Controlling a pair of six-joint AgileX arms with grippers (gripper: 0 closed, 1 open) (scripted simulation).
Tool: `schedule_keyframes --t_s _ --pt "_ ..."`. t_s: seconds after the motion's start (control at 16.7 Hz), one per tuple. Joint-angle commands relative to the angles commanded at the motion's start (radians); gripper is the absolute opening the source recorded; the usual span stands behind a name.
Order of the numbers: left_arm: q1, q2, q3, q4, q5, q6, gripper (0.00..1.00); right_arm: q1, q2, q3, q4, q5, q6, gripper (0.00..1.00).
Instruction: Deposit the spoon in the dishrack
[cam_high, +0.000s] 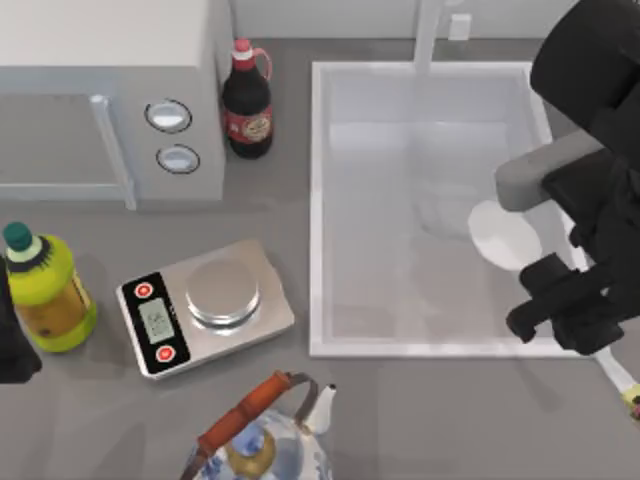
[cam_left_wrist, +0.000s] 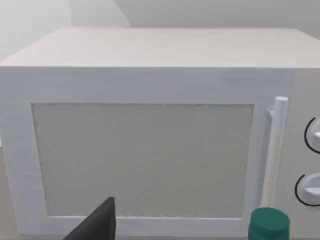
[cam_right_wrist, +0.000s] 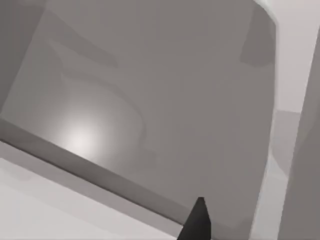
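The spoon (cam_high: 510, 236) shows its broad white bowl over the right side of the sink basin (cam_high: 330, 200), partly hidden under the right arm; a thin white strip that may be its handle end pokes out near the right edge of the table (cam_high: 90, 400), though I cannot be sure the two join. The right gripper (cam_high: 545, 300) sits just nearside of that bowl, over the basin's near right corner, seemingly carrying the spoon by its handle so the bowl leads; whether its fingers are clamped I cannot tell. The right wrist view looks down into the grey basin; no rack wires can be made out, so the dishrack's place is uncertain. The left arm is parked at the far left edge, facing the microwave (cam_high: 110, 100); a green-capped bottle (cam_high: 45, 290), kitchen scale (cam_high: 205, 305), dark sauce bottle (cam_high: 247, 100) and kettle (cam_high: 265, 435) stand well clear of the carry.
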Motion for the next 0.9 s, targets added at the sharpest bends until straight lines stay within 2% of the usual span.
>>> schedule_keyframes --t_s 0.54,0.72,0.9 --pt "0.000 0.000 0.000 0.000 0.000 0.000 1.00 -0.031 -0.024 0.025 0.006 -0.018 -0.005 0.00" --pt "0.000 0.000 0.000 0.000 0.000 0.000 1.00 -0.148 -0.066 0.014 0.122 -0.080 -0.018 0.00" --pt "0.000 0.000 0.000 0.000 0.000 0.000 1.00 -0.334 -0.125 -0.018 0.310 -0.172 -0.036 0.00"
